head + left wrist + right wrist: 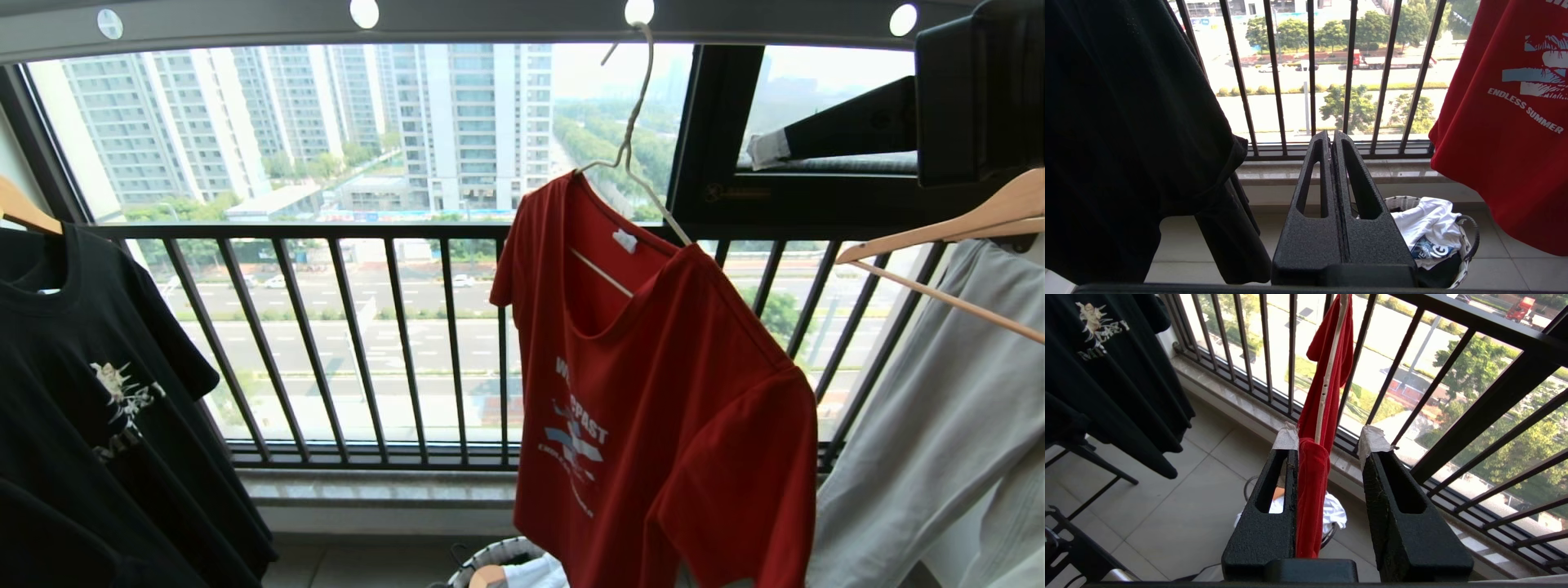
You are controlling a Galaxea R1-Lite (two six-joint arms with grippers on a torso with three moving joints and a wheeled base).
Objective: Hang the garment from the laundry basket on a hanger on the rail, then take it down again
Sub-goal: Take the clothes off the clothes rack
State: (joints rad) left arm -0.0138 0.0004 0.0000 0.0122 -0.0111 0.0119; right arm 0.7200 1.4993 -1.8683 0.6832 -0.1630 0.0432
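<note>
On the rail [506, 20] hangs the tee [661, 392] by its hanger [633, 122], basket [1470, 241] below; hanging looks done, take-down likely starting. Right claw [1331, 437] spread beside the tee, next to pinch; left claw [1331, 139] pressed together, idle

Daylit balcony, black barred railing [392, 343], pale tiled floor [1180, 506], tower blocks [473, 114] and road beyond
</note>
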